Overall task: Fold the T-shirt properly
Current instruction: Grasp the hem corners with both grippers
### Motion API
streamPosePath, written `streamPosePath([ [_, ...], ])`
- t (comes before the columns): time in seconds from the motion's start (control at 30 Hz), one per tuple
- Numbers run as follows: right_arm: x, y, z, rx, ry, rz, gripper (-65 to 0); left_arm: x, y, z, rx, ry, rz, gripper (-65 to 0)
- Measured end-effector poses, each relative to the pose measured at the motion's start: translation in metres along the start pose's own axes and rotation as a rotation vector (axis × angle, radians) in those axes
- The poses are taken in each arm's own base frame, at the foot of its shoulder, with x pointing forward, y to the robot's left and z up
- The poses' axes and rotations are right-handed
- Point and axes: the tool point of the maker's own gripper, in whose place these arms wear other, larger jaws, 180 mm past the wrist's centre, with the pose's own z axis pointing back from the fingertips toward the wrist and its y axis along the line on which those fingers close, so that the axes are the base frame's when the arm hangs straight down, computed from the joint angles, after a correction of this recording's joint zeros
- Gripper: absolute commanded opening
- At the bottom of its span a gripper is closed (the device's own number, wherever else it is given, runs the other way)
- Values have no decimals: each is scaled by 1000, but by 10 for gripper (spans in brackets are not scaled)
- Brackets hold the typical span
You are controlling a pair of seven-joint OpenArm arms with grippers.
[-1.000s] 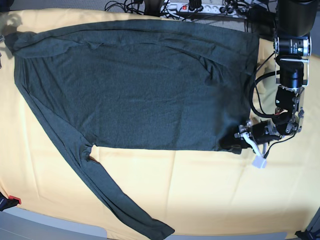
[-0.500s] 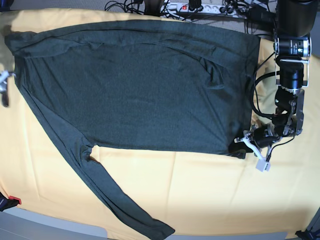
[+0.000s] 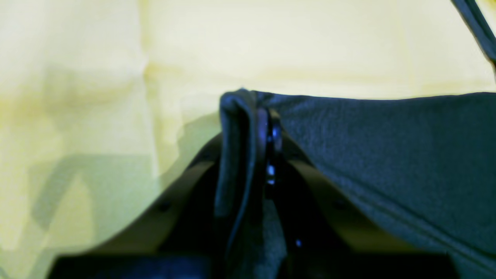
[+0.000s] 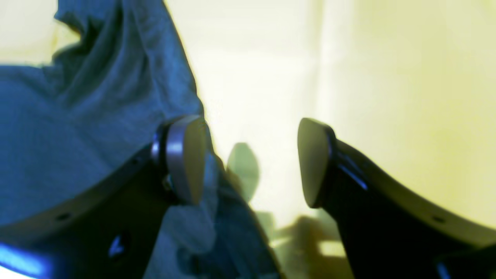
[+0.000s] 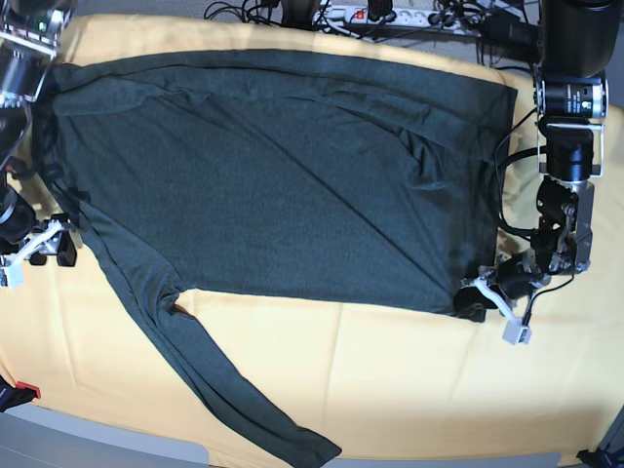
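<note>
The dark teal-grey T-shirt [image 5: 283,175] lies spread flat on the yellow table cover [image 5: 409,380], one long sleeve [image 5: 234,390] trailing to the front edge. My left gripper [image 5: 476,300] is shut on the shirt's lower right corner; the left wrist view shows the bunched fabric [image 3: 236,128] pinched in the left gripper [image 3: 263,128]. My right gripper [image 5: 49,249] stands open at the shirt's left edge. In the right wrist view the right gripper [image 4: 250,162] has one pad [image 4: 186,159] against the T-shirt [image 4: 77,116], with only yellow cover between the pads.
A power strip with cables [image 5: 390,15] runs along the back edge. A small red and black object [image 5: 19,393] sits at the front left corner. The left arm's cables [image 5: 502,195] hang close to the shirt's right edge.
My left gripper closed on the shirt's corner and drew it slightly right and toward the front. The right arm came into view at the left and lowered beside the shirt's edge.
</note>
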Motion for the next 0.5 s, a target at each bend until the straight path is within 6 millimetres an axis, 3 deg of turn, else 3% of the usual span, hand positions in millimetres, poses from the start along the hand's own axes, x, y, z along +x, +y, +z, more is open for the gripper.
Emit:
streamPosePath([
  [0.2, -6, -6, -24, 54, 30, -122, -260, -1, -11, -7, -24, -9, 4, -650],
  [0.5, -28, 14, -32, 169, 101, -218, -260, -13, -35, -18, -100, -11, 6, -650],
])
